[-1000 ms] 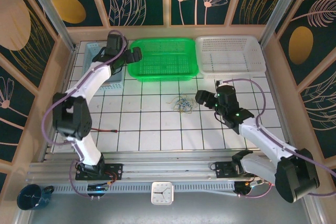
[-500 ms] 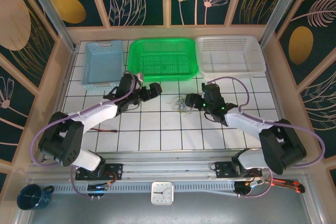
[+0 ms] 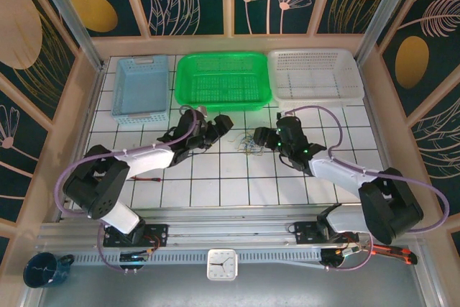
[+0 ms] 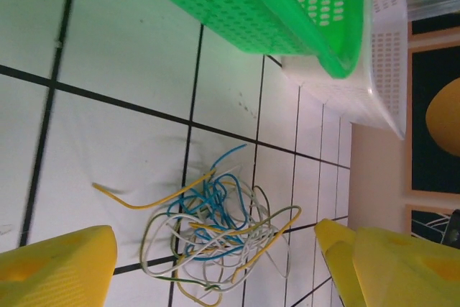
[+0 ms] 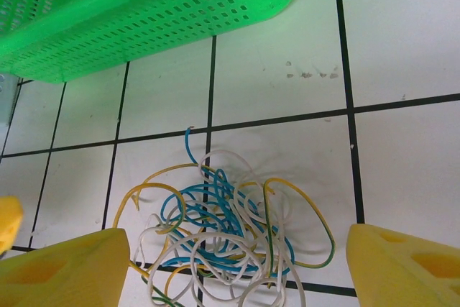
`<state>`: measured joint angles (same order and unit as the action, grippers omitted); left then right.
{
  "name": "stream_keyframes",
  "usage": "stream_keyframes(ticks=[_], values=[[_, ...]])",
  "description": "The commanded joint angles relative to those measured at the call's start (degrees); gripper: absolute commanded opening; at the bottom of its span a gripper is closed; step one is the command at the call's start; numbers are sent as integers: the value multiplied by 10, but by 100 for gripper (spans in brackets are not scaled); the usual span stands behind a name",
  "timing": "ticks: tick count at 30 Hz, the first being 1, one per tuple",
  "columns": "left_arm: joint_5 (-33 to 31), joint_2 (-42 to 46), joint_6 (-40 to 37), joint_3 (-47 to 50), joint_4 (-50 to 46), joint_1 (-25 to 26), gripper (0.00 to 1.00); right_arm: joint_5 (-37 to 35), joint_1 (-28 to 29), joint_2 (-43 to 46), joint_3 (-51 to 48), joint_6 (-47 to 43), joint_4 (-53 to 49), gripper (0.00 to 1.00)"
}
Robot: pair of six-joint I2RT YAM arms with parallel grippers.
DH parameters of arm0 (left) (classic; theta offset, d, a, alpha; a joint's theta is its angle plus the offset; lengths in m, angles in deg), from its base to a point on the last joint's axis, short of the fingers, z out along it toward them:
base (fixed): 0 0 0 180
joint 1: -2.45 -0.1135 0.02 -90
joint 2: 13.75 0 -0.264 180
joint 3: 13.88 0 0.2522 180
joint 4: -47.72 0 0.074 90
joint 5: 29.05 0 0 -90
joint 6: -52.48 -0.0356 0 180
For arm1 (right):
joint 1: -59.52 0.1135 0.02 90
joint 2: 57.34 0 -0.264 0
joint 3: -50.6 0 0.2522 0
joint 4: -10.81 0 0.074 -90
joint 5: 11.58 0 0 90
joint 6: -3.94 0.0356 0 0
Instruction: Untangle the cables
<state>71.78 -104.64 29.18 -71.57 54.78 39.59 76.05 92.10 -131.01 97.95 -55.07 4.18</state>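
Note:
The cables (image 3: 249,147) lie as one small tangle of blue, yellow and white wires on the white tiles, in front of the green basket. My left gripper (image 3: 223,124) hangs just left of the tangle and my right gripper (image 3: 259,136) just right of it. In the left wrist view the cables (image 4: 215,228) sit between the wide-spread yellow fingers (image 4: 61,267) of my open left gripper (image 4: 215,249). The right wrist view shows the cables (image 5: 230,239) likewise between the fingers (image 5: 406,264) of my open right gripper (image 5: 237,249). Neither holds a wire.
Three baskets line the far side: blue (image 3: 141,88), green (image 3: 224,80) and white (image 3: 315,75). The green basket's wall (image 5: 144,19) stands about one tile beyond the tangle. A thin red and black wire (image 3: 144,177) lies on the tiles at the left.
My left arm has swung from the blue basket down and right to the tangle. My right gripper has moved left toward the tangle.

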Motion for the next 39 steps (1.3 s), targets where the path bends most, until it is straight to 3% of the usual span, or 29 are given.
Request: stream_keyframes(ticks=[1,9,15,19,21,24,30,34,39], values=[[-42,-19,-44,-43,-38,13,85,1,-4,13,-4,-5,14,78],[-69,-18,-97,-19,-55,13,87,63,-9,-12,45,-18,6,68],[-31,-25,-80,-22,-44,13,86,60,-9,-31,56,-19,9,65],[4,-30,-25,-16,-5,15,83,54,-29,-11,39,-16,9,65],[5,-32,-40,-30,-15,16,81,54,-37,5,25,-15,5,65],[-31,-30,-124,-65,-79,15,81,55,-50,36,5,-14,-6,65],[-144,-26,-416,-106,-175,15,79,60,-69,105,-31,-12,-35,65],[-113,-59,-530,-147,-238,15,77,65,-73,132,-40,-11,-42,65],[-79,-88,-565,-150,-234,15,72,83,-74,135,-35,-13,-40,66]])
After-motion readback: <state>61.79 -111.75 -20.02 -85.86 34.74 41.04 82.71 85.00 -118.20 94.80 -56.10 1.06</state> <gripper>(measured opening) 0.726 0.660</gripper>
